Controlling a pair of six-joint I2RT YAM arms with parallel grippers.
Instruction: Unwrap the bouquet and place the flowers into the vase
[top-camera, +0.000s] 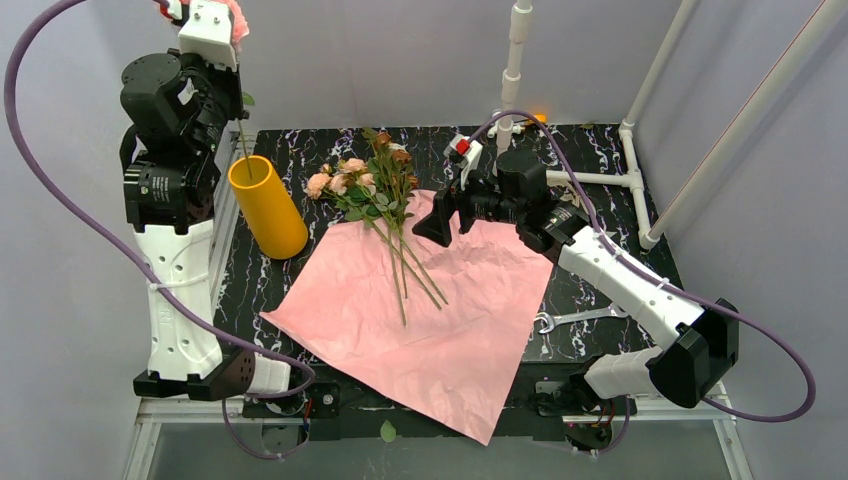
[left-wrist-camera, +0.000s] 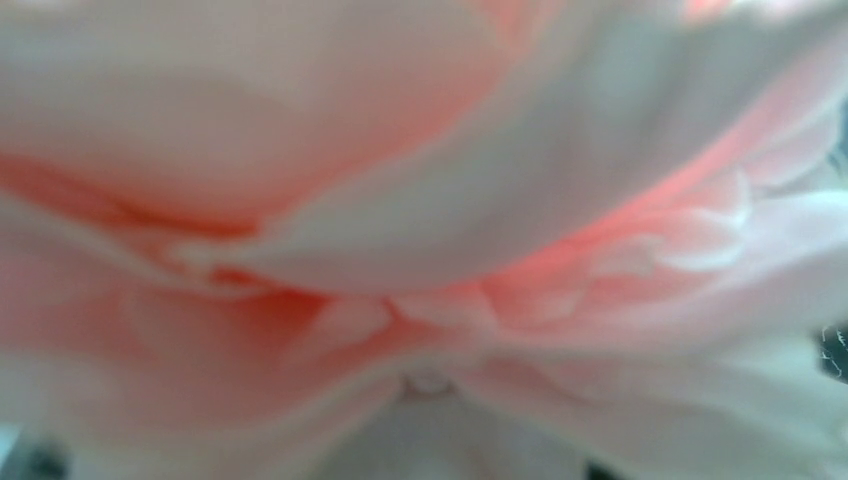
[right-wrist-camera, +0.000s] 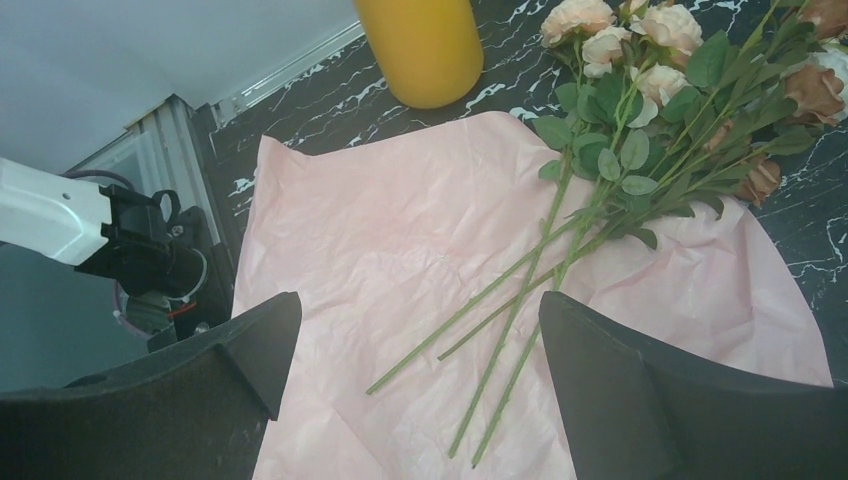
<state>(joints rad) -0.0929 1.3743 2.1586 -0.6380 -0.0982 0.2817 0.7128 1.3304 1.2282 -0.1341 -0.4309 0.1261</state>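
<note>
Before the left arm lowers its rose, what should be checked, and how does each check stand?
1. Left gripper shut on the pink rose: ok.
2. Rose's stem lined up with the vase mouth: ok.
3. Vase standing upright: ok.
4. Pink paper fully opened: ok.
5. Right gripper open, away from the vase: ok.
6. Remaining flowers lying loose on the paper: ok.
</note>
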